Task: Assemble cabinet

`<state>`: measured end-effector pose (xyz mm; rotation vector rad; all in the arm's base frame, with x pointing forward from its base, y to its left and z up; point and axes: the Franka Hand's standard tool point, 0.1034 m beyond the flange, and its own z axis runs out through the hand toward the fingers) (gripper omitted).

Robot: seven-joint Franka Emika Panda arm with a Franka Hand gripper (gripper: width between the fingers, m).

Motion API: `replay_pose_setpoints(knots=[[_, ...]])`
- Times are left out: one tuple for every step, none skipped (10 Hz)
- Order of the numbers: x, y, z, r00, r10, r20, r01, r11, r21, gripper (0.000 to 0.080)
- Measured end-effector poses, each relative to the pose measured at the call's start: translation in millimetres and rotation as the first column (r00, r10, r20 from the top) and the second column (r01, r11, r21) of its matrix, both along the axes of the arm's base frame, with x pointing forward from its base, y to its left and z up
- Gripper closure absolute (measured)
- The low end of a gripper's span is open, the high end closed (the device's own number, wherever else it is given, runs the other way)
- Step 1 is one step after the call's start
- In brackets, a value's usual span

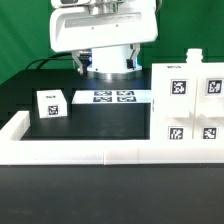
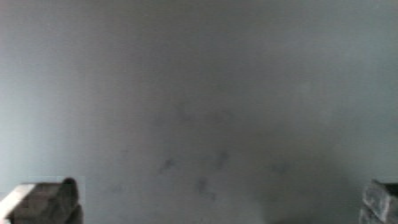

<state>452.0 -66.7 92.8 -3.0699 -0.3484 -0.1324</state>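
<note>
Exterior view: the cabinet (image 1: 188,103), a white boxy cluster of tagged panels, stands on the black table (image 1: 90,125) at the exterior view's right, just behind the low white border wall (image 1: 80,152). A small tagged block (image 1: 48,103) sits well apart at the exterior view's left. The marker board (image 1: 112,97) lies flat between them, in front of the arm (image 1: 100,35). Wrist view: the gripper (image 2: 215,202) is spread wide and empty, its fingertips (image 2: 45,202) at opposite edges of a blurred grey surface (image 2: 196,100).
</note>
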Motion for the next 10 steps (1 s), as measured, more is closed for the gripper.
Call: replay_pose_setpoints(knots=[[-17.8,-18.6,-5.3,0.999,0.033,-0.010,-0.033,0.999,-0.003,0.0002],[-30.8,-40.4,-9.5,0.997,0.071,-0.017,-0.071,0.997,-0.002,0.0002],[-39.3,-58.9,-11.6,0.996,0.084,-0.018,-0.084,0.996,0.001,0.0002],[-47.4,-74.2,-16.7,0.995,0.101,-0.022,-0.101,0.995,0.000,0.0002],[-53.1,-86.2,-22.0,0.995,0.095,-0.030,-0.095,0.995,0.003,0.0002],[-54.2,-88.3,-23.6,0.995,0.090,-0.033,-0.090,0.996,0.004,0.0002],[-53.4,-86.1,-23.4,0.995,0.094,-0.033,-0.094,0.996,0.005,0.0002],[-53.6,-85.9,-23.8,0.995,0.095,-0.034,-0.094,0.996,0.005,0.0002],[-53.9,-86.0,-24.1,0.995,0.094,-0.034,-0.094,0.996,0.006,0.0002],[-54.2,-85.6,-24.9,0.995,0.094,-0.036,-0.094,0.996,0.006,0.0002]])
